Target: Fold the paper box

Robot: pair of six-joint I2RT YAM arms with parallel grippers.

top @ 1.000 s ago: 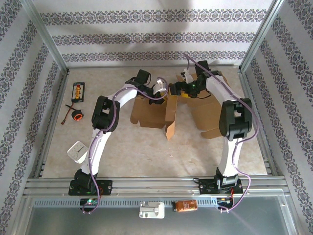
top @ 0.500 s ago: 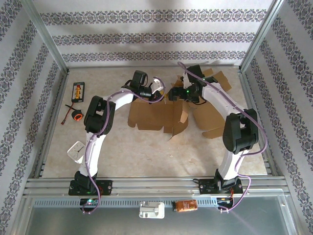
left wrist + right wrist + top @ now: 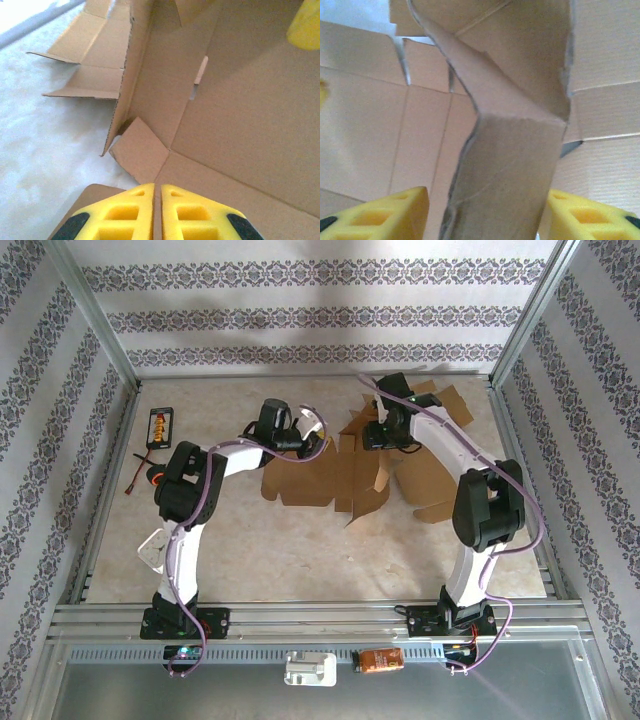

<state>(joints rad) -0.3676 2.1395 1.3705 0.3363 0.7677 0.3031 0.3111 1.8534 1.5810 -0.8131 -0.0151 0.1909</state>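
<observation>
So, the paper box is lying opened out across the far half of the table, reaching toward the far right corner. The left gripper looks shut on nothing, its fingertips above the box. The right gripper is open, its fingers either side of a raised flap, not clamped yet.

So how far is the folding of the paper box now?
Done: very little. The cardboard box lies spread out on the table, not yet box-shaped. In hand: the right gripper straddles a raised flap with its jaws open, and the left gripper is shut on nothing above the box. Left: raising the panels and closing the flaps.
</observation>
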